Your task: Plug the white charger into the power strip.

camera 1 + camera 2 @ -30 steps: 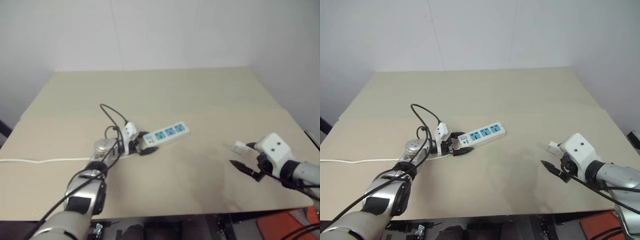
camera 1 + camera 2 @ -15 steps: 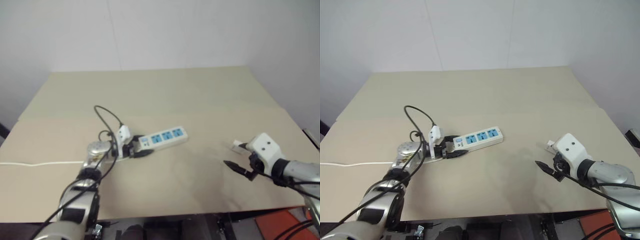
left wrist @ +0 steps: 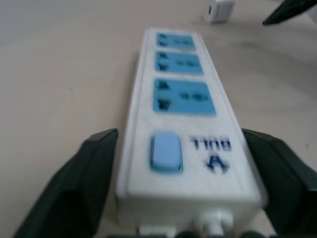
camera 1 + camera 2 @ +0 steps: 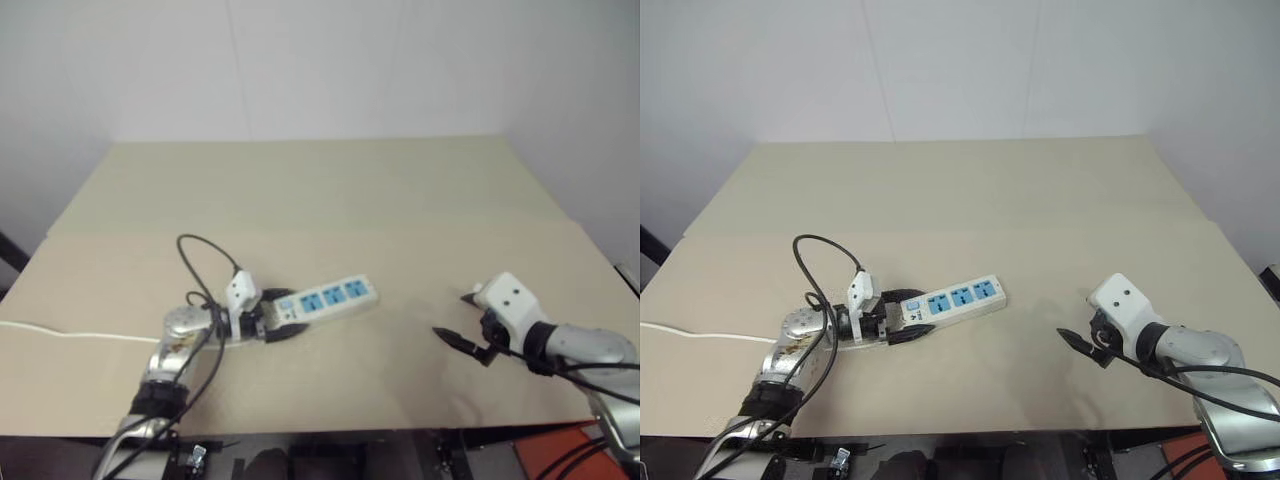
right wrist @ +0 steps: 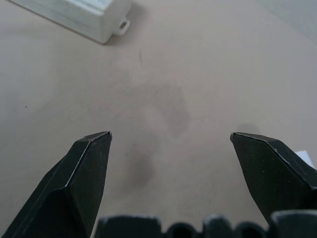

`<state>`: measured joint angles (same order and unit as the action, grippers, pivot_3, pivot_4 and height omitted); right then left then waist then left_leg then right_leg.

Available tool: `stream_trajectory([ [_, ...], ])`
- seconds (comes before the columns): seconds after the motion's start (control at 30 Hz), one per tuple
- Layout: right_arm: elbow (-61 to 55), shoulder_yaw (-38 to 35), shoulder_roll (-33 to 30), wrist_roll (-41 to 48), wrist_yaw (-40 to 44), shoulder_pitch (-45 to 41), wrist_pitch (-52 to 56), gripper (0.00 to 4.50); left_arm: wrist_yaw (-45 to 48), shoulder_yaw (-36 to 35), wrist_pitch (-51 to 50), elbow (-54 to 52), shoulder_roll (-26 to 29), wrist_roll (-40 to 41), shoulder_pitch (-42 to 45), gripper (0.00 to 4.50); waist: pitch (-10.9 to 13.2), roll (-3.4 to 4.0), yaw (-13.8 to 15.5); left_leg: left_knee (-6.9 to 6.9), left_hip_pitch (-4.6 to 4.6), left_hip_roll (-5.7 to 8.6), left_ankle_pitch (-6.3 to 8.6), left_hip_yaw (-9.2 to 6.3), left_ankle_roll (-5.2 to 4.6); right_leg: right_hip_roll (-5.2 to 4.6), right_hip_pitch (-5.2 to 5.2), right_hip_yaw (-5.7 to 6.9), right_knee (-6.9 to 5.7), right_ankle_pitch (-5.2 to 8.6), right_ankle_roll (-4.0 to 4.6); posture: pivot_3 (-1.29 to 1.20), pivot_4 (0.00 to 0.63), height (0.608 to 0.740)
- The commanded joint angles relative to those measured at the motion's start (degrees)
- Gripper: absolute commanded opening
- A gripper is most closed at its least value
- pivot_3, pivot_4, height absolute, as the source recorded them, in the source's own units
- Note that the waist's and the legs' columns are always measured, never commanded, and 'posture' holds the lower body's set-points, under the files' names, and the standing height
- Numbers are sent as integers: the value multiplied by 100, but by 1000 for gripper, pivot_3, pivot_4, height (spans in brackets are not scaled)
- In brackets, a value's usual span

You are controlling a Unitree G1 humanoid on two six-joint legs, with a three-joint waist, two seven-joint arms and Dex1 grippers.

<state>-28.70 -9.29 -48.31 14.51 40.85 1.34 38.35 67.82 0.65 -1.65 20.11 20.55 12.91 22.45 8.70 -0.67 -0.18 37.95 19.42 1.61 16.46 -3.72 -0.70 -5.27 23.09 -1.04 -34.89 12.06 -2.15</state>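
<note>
The power strip (image 4: 330, 297), a long white bar with three blue sockets, lies flat on the table left of centre. My left gripper (image 4: 908, 315) is open, one black finger on each side of the strip's switch end (image 3: 166, 151). The white charger (image 3: 219, 10) is a small white block on the table beyond the strip's far end. It lies close to a black fingertip (image 3: 292, 10) of my right gripper. My right gripper (image 5: 171, 139) hovers low over the table at the right, open, with bare tabletop between its fingers.
The strip's thin white cord (image 4: 60, 333) runs off to the table's left edge. A black cable (image 4: 200, 250) loops above my left wrist. The tan tabletop (image 4: 330, 190) stretches back to a white wall. Its front edge is close below both arms.
My left gripper has drawn back toward me and has its fingers slightly closer together around the strip's end. The strip now lies a little nearer. The right gripper has sunk slightly and stayed open.
</note>
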Motion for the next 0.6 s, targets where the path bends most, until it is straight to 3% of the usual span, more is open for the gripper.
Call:
stream_trajectory([
  [0.03,-153,-63,67,4,-88,18,-65,4500,-67,2,116,-296,79,119,-87,4482,0,1,-5,0,0,0,0,0,0,0,0,0,0,0,0,0,150,740],
  [0.13,-272,-105,102,10,-122,134,-32,4500,-219,-87,279,-383,42,196,-184,4482,0,1,-26,0,-2,-1,0,2,0,0,0,-3,-1,0,0,0,150,740],
  [0.3,-419,-182,123,25,-167,378,-21,4500,289,-186,595,-230,164,586,-351,4482,0,1,-35,0,-3,-1,0,2,0,0,-1,-3,-1,0,1,0,150,740],
  [0.6,-527,-257,85,51,-182,614,-19,4500,800,-440,1219,907,379,768,-109,4482,-1,1,-49,0,-6,0,0,3,0,0,-3,-3,0,1,1,0,150,740],
])
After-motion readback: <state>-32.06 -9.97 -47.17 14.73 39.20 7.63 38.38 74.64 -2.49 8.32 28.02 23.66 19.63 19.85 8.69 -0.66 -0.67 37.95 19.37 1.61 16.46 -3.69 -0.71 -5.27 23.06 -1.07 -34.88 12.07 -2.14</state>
